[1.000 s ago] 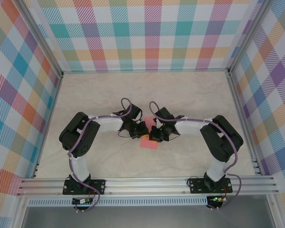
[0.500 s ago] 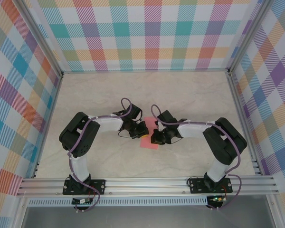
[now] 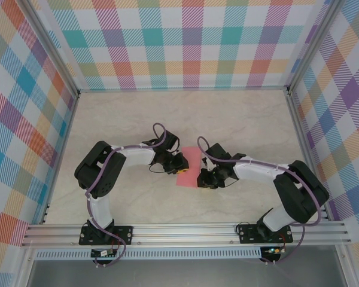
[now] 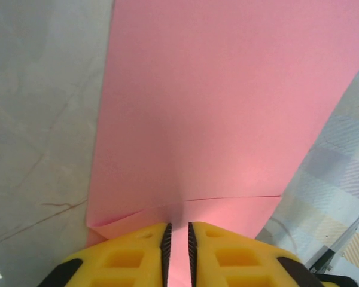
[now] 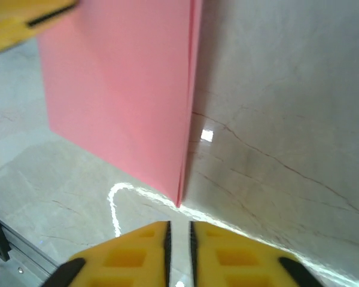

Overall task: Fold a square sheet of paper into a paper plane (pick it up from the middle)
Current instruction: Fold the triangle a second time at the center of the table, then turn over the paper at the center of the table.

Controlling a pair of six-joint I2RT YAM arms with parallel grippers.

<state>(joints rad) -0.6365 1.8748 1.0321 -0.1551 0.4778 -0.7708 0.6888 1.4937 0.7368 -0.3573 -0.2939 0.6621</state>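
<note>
The square sheet of paper (image 3: pixel 190 168) is salmon pink and folded into a doubled rectangle on the marble table between the two grippers. My left gripper (image 3: pixel 179 162) sits at its left edge. In the left wrist view its jaws (image 4: pixel 178 226) stand a narrow slit apart over the paper (image 4: pixel 215 107), with pink showing through the slit and a layer edge just ahead. My right gripper (image 3: pixel 202 178) is off the paper's near right corner. Its jaws (image 5: pixel 179 224) are slightly apart with bare table between them, and the paper's corner (image 5: pixel 119 89) lies just in front.
Plaid walls (image 3: pixel 191 42) close the table on three sides. An aluminium rail (image 3: pixel 185 230) carrying both arm bases runs along the near edge. Bare marble table top (image 3: pixel 239 119) stretches behind the grippers.
My right gripper has drawn back off the paper toward the right and the near side, uncovering more of the sheet. Both pairs of jaws have parted a little. The left arm has barely moved.
</note>
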